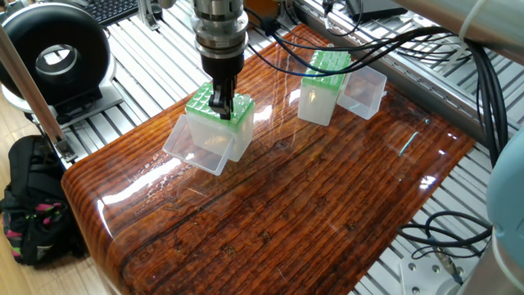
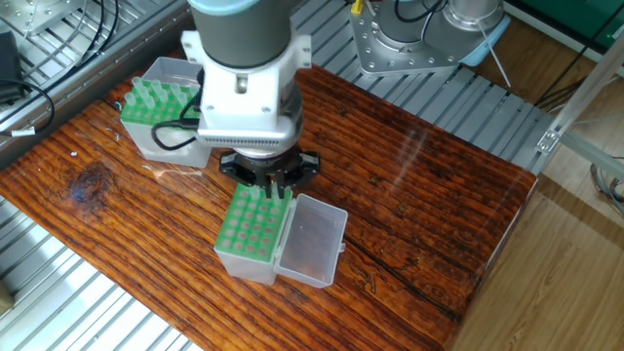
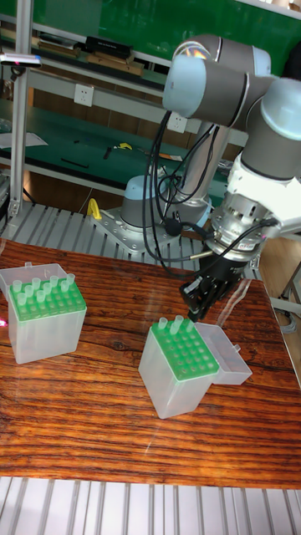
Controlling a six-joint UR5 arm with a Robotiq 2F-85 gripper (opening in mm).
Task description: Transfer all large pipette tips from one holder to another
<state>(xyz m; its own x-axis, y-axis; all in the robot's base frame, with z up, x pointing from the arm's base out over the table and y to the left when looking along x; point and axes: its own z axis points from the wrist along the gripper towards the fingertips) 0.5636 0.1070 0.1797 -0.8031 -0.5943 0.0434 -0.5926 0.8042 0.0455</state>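
Hovering at the far corner of the nearer green-topped holder [image 3: 179,365], the gripper [image 3: 198,306] points straight down, its dark fingers close together; whether a tip sits between them cannot be told from any view. Two large pipette tips [image 3: 170,324] stand upright in that corner, at centre frame in the tall fixed view, directly below and just beside the fingertips, long axes vertical and parallel to the gripper. The remaining tips [image 3: 38,289] stand in the other holder [image 3: 43,318] at the left edge of that view, well apart. Each holder is a translucent, frosted plastic box with a bright green perforated top plate; the nearer one carries a hinged clear lid [image 2: 312,241] lying open at lower centre of the other fixed view. Both rest on a glossy, strongly grained wooden table [image 1: 327,197]. The coming move probably runs along the vertical axis.
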